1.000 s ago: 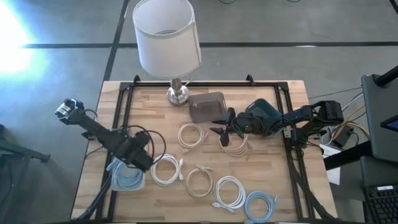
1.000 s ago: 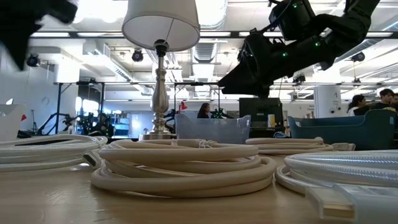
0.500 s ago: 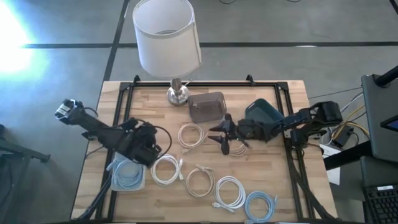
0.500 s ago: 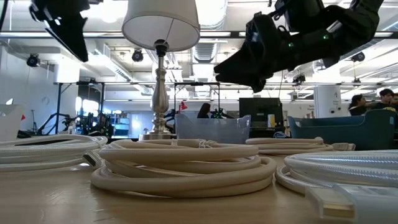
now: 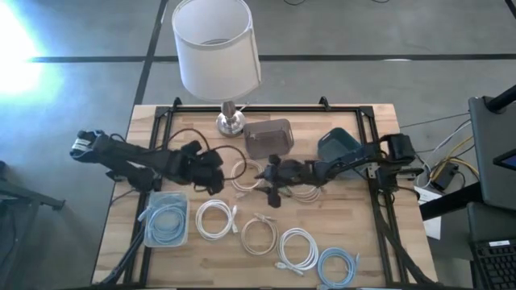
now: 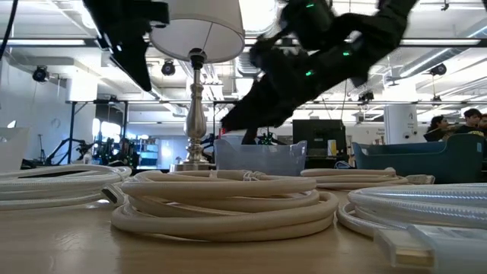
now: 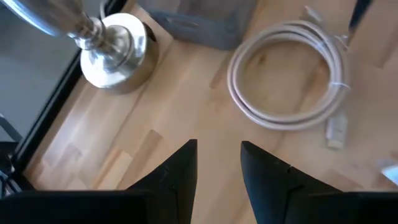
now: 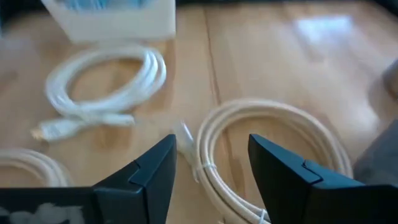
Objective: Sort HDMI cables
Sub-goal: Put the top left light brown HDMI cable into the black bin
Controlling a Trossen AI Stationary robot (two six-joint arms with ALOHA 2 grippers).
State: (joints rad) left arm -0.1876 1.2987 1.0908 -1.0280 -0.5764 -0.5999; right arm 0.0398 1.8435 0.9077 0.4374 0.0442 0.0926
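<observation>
Nearest the front edge of the wooden table, toward the right: a light blue cable coil, lying flat. Just beyond and leftward, a row of three more coils, each apart from the next: a white coil, a beige coil, a second white coil. At the left end of that row, a white tray with a light blue coiled cable inside.

Mid-table, both dark arms reaching inward from opposite sides. Left gripper raised above bare wood, fingers parted, nothing between them. Right gripper facing it, raised as well, fingers partly open, empty. Between the two grippers, a beige ring of cable flat on the wood, touched by neither. Beneath the right arm, partly hidden, another beige coil.

Farther back, a grey bin near the centre and a teal bin to its right, contents not visible. At the far edge, a table lamp: silver base on the wood, white shade above.

Beyond the table, in the level view, an open workshop with ceiling lights and people at far right.
</observation>
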